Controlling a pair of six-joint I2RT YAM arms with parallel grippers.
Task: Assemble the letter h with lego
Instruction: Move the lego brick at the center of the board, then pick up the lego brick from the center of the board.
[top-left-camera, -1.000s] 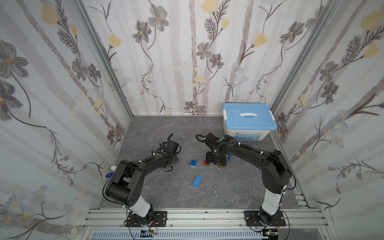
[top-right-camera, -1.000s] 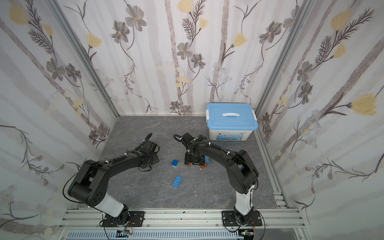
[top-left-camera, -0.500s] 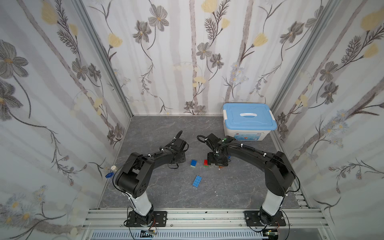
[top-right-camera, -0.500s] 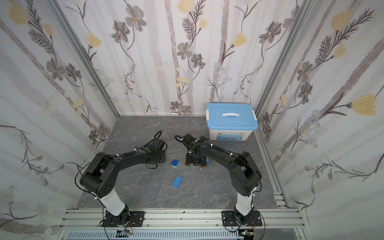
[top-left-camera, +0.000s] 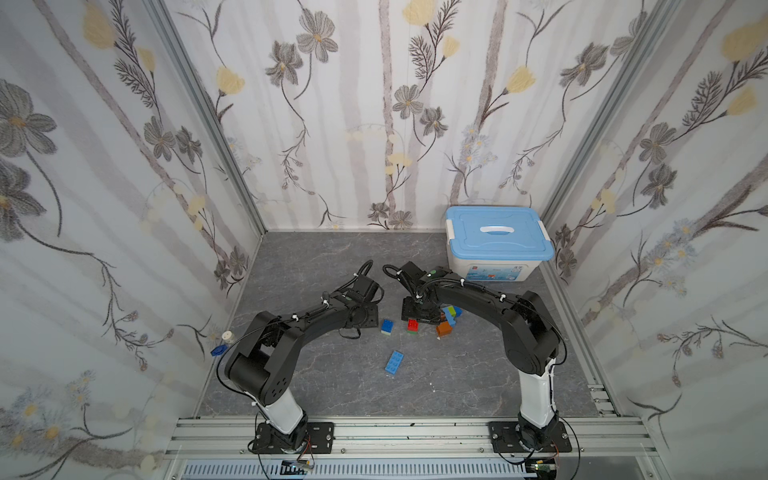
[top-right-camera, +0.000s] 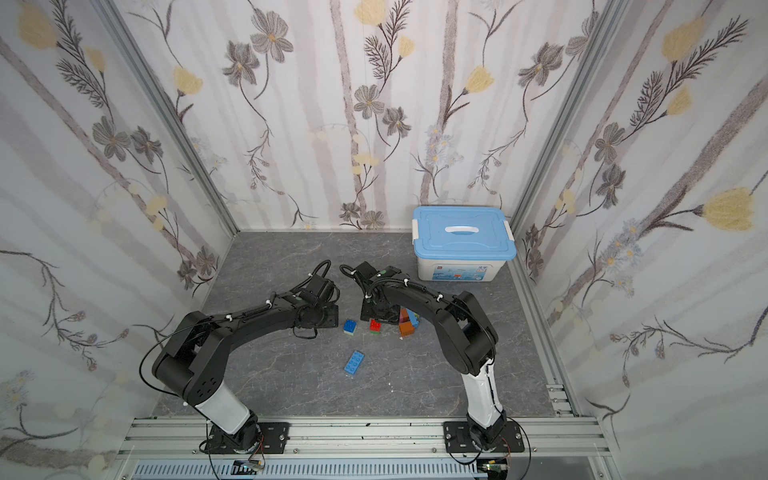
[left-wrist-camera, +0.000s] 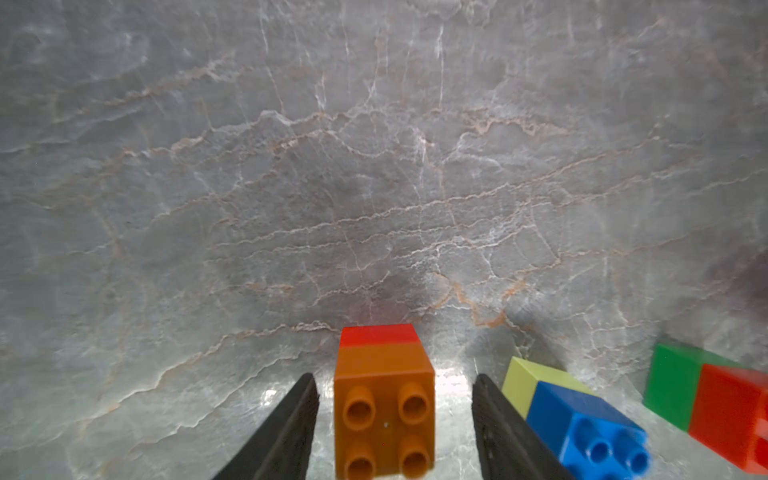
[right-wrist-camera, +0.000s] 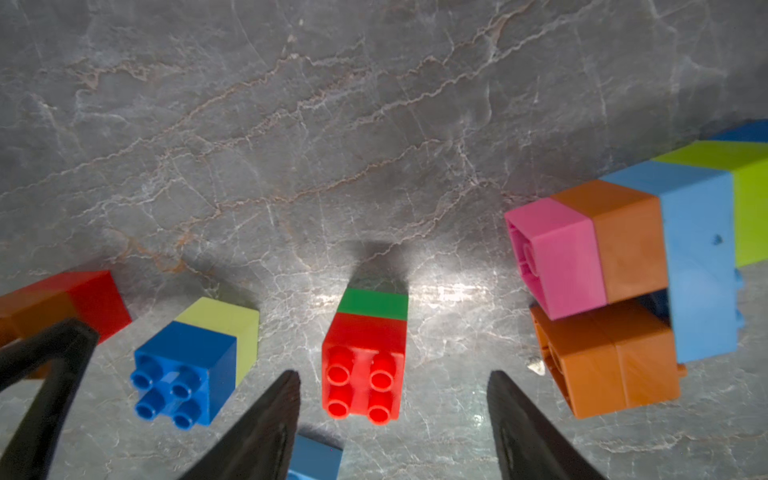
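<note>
In the left wrist view my left gripper (left-wrist-camera: 394, 378) stands open around an orange-on-red lego stack (left-wrist-camera: 384, 399), with a gap on each side. Beside it is a blue-on-lime stack (left-wrist-camera: 582, 424). My right gripper (right-wrist-camera: 394, 374) is open too, straddling a red-on-green stack (right-wrist-camera: 365, 361) without touching it. A joined cluster of pink, orange, light-blue and lime bricks (right-wrist-camera: 623, 266) lies on its side nearby. In a top view the left gripper (top-left-camera: 368, 318) covers the orange stack, and the right gripper (top-left-camera: 419, 311) hangs over the red one (top-left-camera: 413, 325).
A long light-blue brick (top-left-camera: 394, 363) lies alone nearer the front rail. The white storage box with the blue lid (top-left-camera: 496, 243) stands at the back right. Two small items, one blue (top-left-camera: 216, 351) and one white (top-left-camera: 226, 336), sit against the left wall.
My left arm has swung right toward the bricks, bringing its gripper over the orange stack. The right arm has shifted a little left and back.
</note>
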